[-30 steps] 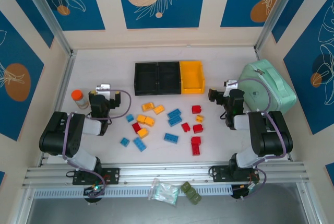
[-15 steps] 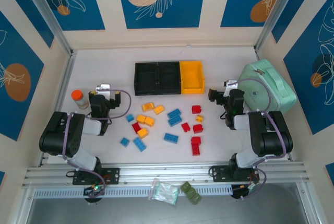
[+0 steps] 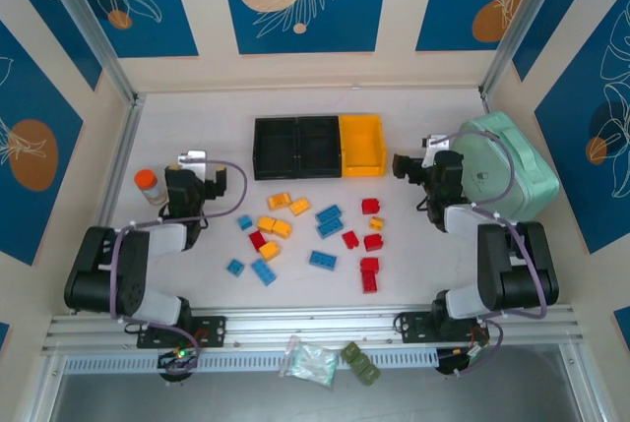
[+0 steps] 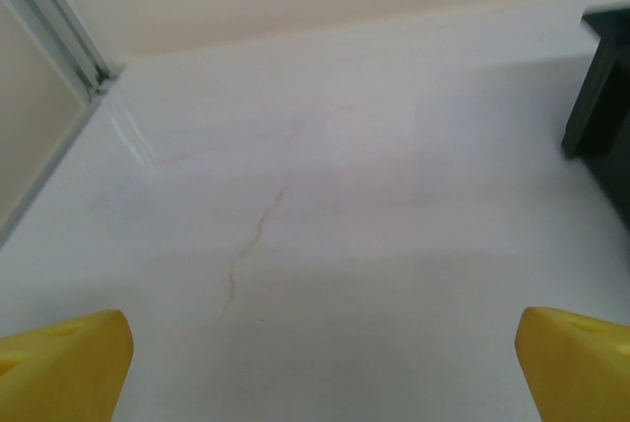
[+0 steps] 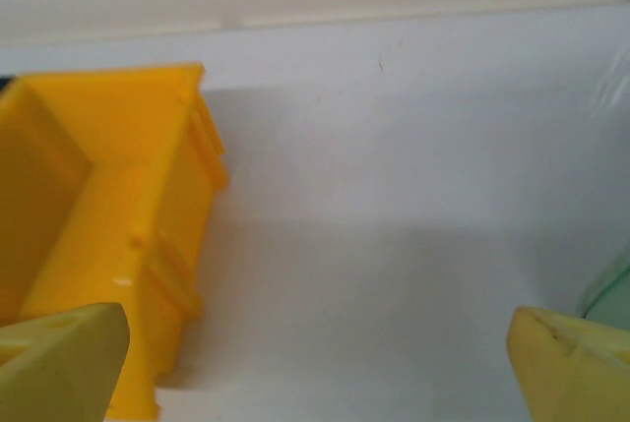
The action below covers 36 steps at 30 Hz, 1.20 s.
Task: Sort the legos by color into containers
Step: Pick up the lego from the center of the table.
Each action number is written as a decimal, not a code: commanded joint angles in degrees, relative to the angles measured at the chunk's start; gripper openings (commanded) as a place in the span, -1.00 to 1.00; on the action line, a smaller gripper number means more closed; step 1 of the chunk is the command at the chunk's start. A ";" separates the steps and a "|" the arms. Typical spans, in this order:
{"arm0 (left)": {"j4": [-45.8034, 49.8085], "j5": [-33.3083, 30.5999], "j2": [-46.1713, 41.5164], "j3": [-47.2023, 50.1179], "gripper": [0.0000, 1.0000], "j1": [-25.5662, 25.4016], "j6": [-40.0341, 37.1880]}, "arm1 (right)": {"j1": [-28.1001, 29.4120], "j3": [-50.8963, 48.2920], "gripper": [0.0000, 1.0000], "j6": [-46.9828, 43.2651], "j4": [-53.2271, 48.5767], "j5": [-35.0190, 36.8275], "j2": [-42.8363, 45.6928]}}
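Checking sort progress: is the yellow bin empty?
Empty. From above, the yellow bin's floor is bare; the legos all lie on the table in front of it.

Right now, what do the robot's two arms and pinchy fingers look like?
Both the left arm and right arm are chunky black with pale grey sections, and a thin purple cable loops along each. The left gripper and right gripper are black, ending in blunt yellow fingertips.

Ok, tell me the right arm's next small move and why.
Probably lower the open, empty right hand toward the nearest red lego, nearer the bases and to its left; the legos all lie loose on the table and the containers look empty.
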State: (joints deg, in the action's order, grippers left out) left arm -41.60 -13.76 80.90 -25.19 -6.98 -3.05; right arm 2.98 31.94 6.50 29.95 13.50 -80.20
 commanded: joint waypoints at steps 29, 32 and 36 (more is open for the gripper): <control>58.94 30.80 -17.86 -12.05 0.71 -10.51 41.39 | 11.55 32.26 0.46 23.40 -70.62 -9.92 -9.44; 57.70 29.33 -16.83 -11.10 0.71 -14.96 43.19 | 14.96 34.88 0.50 23.40 -73.38 -6.54 -14.25; 55.60 27.03 -14.21 -10.44 0.72 -19.35 44.82 | 17.75 35.29 0.50 23.74 -73.48 -4.18 -18.19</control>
State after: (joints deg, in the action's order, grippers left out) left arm 15.38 14.72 65.25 -36.56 -24.49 39.42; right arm 19.57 65.89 30.87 -40.14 6.13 -96.79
